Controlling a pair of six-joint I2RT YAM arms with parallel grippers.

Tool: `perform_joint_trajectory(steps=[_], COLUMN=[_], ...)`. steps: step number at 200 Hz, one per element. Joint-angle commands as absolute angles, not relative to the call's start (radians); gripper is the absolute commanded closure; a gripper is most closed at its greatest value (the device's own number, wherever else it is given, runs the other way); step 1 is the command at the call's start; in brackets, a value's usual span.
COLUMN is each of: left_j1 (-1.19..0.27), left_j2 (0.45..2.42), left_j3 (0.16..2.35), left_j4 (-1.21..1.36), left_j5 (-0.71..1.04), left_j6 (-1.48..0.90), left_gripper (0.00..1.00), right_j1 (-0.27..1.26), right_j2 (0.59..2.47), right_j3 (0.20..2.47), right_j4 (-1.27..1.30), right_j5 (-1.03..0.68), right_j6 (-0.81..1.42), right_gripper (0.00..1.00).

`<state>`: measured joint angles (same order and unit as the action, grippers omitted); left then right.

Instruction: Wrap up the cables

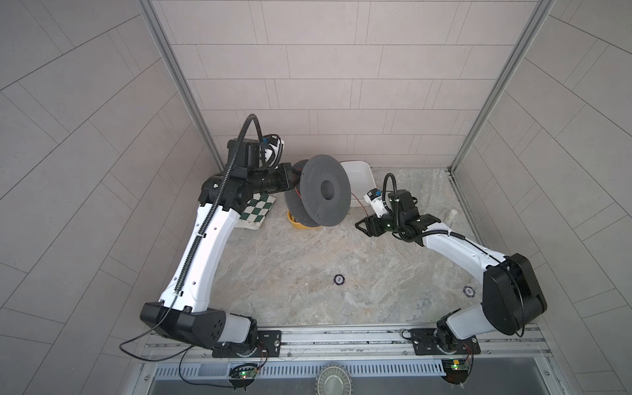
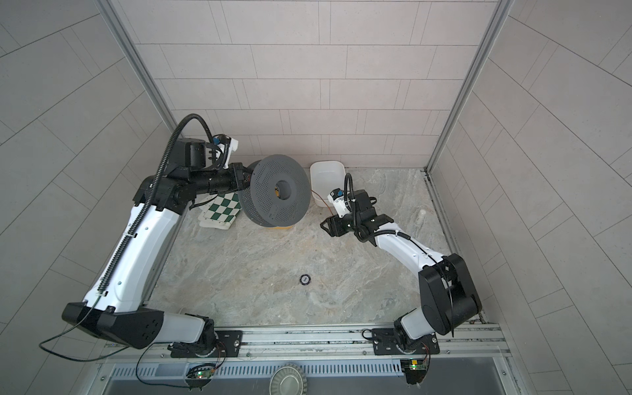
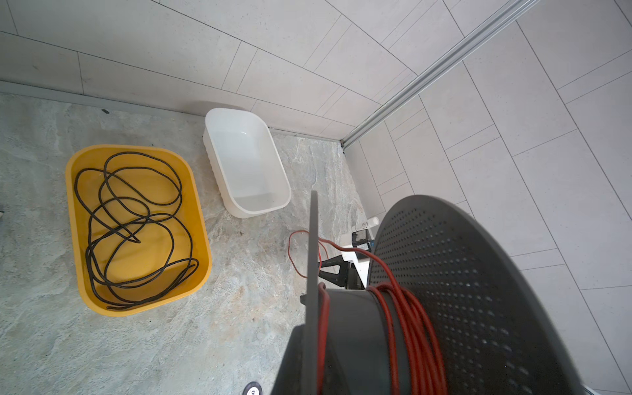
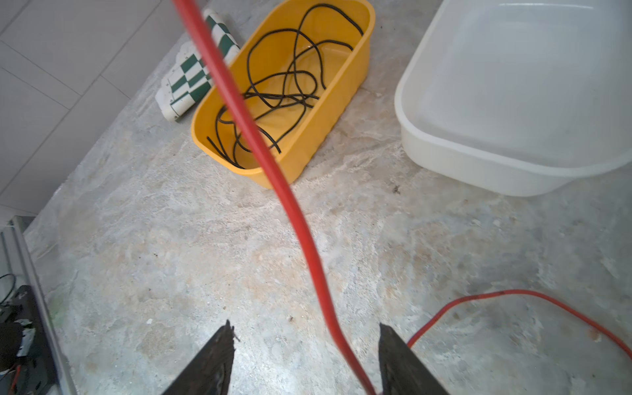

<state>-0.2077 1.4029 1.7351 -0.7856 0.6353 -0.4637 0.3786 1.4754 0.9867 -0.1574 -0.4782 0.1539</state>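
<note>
Left wrist, marbled tabletop [image 3: 239, 325], tiled walls [image 3: 307, 51], cables [image 3: 413, 325]

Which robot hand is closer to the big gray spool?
Left. The left gripper grips the gray spool, holding it tilted off the table. The right gripper stands apart, right of it in both top views, jaws open around the red wire.

Reads as a robotics lab test cell. Walled on three sides by grey tiled panels [image 1: 307, 85] in aluminium posts [image 1: 179, 78]. Holds two robot arms [image 1: 205, 246] bolted to a metal rail [image 1: 342, 337] along a stone-look tabletop [image 1: 307, 266]. Carries a checkered board [image 1: 261, 207] and bare circuit boards [image 1: 242, 372] by the rail.
</note>
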Motion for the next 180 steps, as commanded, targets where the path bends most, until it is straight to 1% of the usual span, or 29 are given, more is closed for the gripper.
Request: perform_joint_trajectory(steps=[1, 33, 56, 93, 128, 155, 180], left_j1=[-0.199, -0.193, -0.187, -0.164, -0.154, -0.137, -0.120], left_j2=[1.398, 1.394, 1.390, 1.386, 1.381, 1.373, 1.363], left_j3=[1.786, 1.790, 1.790, 1.782, 1.763, 1.731, 1.696], left_j4=[-0.725, -0.727, -0.729, -0.717, -0.690, -0.648, -0.589], left_j5=[0.688, 0.690, 0.691, 0.691, 0.700, 0.694, 0.672], left_j6=[-0.496, -0.497, -0.497, -0.511, -0.531, -0.573, -0.627], left_gripper=[1.00, 1.00, 1.00, 1.00, 1.00, 1.00, 1.00], right_j1=[0.371, 0.365, 0.365, 0.364, 0.364, 0.368, 0.389], right_j2=[1.466, 1.480, 1.483, 1.476, 1.462, 1.439, 1.413], right_j3=[0.964, 0.927, 0.890, 0.837, 0.814, 0.805, 0.818], right_j4=[-0.080, 0.031, 0.108, 0.167, 0.178, 0.168, 0.103], right_j5=[-0.421, -0.385, -0.363, -0.326, -0.339, -0.325, -0.281], right_j6=[0.135, 0.141, 0.140, 0.144, 0.142, 0.140, 0.107], right_gripper=[0.35, 0.38, 0.45, 0.62, 0.86, 1.00, 1.00])
